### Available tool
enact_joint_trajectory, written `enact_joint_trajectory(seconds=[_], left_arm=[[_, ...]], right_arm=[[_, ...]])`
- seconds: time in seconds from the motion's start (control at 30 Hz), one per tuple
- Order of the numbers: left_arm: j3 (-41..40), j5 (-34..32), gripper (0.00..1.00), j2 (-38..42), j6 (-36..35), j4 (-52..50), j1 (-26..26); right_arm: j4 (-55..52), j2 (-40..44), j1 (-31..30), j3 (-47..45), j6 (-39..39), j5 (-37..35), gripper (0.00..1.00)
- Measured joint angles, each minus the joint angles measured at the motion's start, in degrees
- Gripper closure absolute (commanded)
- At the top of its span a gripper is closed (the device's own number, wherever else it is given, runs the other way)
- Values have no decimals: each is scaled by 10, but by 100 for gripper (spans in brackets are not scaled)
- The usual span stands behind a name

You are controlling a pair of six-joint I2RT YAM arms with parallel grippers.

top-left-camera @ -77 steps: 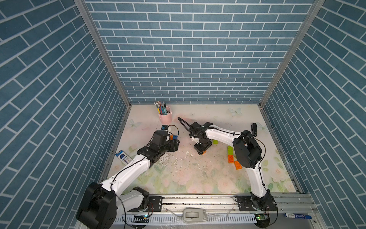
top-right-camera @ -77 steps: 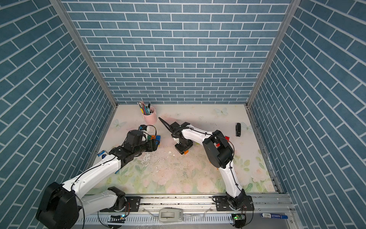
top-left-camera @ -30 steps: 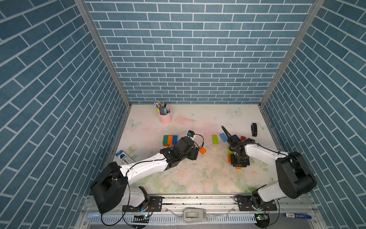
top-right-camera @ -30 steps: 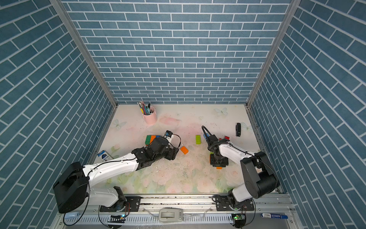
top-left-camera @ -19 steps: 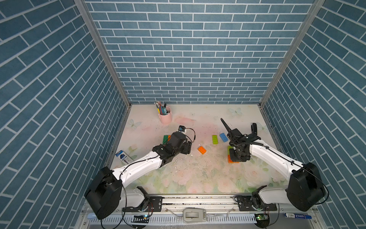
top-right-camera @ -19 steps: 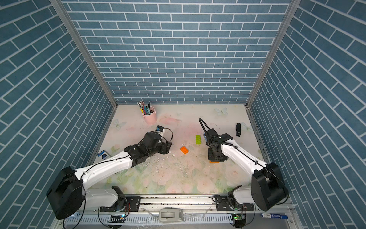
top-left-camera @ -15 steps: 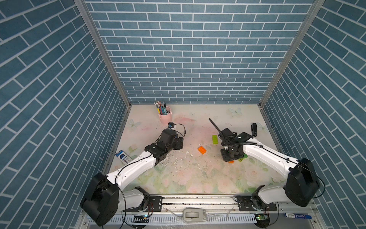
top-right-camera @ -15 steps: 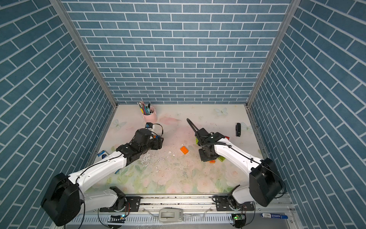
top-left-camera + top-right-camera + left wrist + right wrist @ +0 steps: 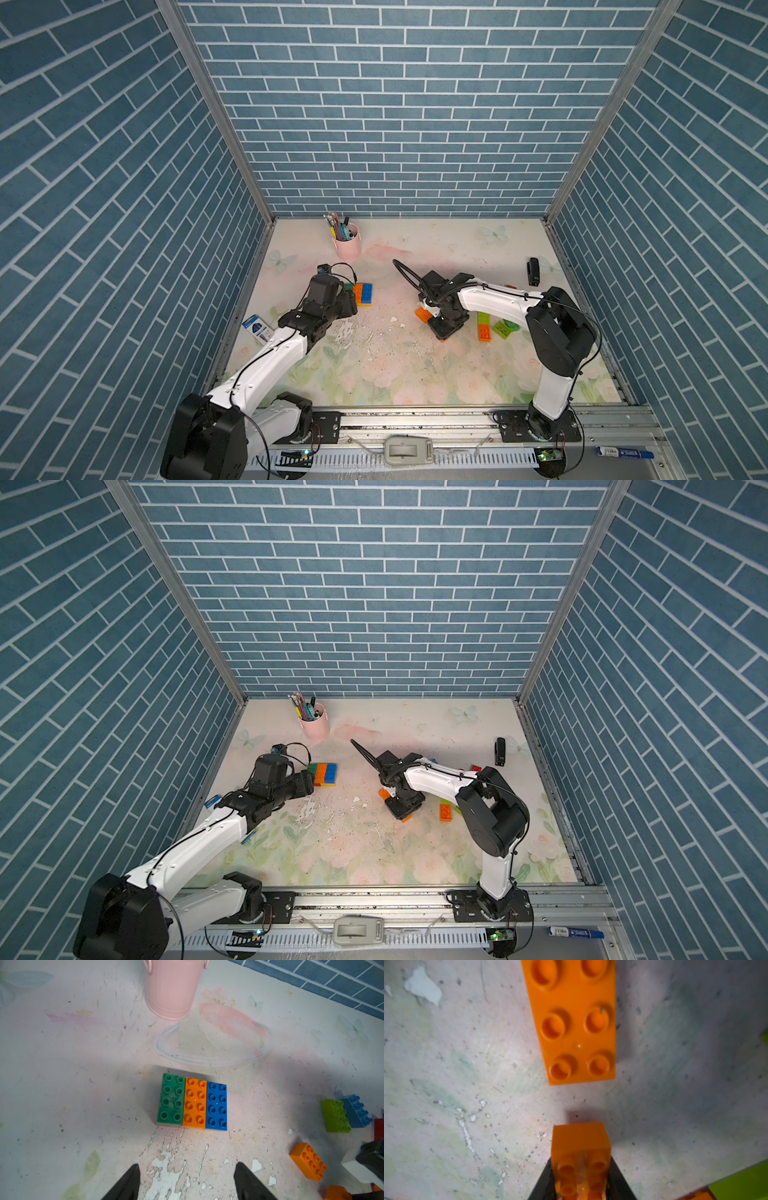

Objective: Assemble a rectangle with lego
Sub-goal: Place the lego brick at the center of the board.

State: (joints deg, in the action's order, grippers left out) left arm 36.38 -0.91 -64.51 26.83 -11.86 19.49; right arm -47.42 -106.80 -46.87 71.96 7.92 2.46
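Floral worktop (image 9: 374, 374), blue brick-pattern walls. Left gripper (image 9: 188, 1184): jaws apart, empty, facing green-orange-blue brick row (image 9: 194, 1103), whose bricks touch side by side. Right gripper (image 9: 580, 1180): clamped on orange brick (image 9: 580, 1140), just short of loose orange brick (image 9: 575, 1022), studs up. Lime brick (image 9: 506, 329) lies further right.

Pen cup (image 9: 347, 245) is standing at the back of the table (image 9: 457, 249), just left of frame centre in both top views. Three-brick row (image 9: 360, 294) is lying below it, bricks touching side by side. Left gripper (image 9: 187, 1167) is sitting lower left of the row, near but apart from it. Loose brick (image 9: 424, 313) is lying right of centre, just left of the right gripper (image 9: 580, 1160). A gripped brick (image 9: 580, 1142) is sitting between its fingers. More bricks (image 9: 483, 326) are lying further right. Small device (image 9: 533, 271) is lying by the right wall.
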Motion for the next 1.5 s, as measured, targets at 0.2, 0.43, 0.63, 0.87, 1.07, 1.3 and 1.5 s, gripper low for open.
enact_joint_trajectory(seconds=[0.2, 0.43, 0.63, 0.87, 1.07, 1.3, 1.5], left_arm=[[0, 22, 27, -39, 4, 11, 0], [0, 39, 27, -50, 5, 23, -1], [0, 48, 28, -50, 7, 28, -1], [0, 53, 28, -56, 8, 32, -1], [0, 57, 28, -56, 8, 34, -1], [0, 61, 28, -56, 8, 36, -1], [0, 62, 29, -56, 8, 36, -1]], right_arm=[[1, -26, 0, 25, -19, -4, 59], [2, -35, 0, 27, -24, -7, 57], [6, -40, 6, 32, -30, -7, 66], [12, -46, 10, 42, -35, -3, 68], [12, -49, 15, 42, -36, -2, 68], [11, -52, 19, 47, -39, 0, 68], [8, -58, 19, 55, -39, 3, 68]])
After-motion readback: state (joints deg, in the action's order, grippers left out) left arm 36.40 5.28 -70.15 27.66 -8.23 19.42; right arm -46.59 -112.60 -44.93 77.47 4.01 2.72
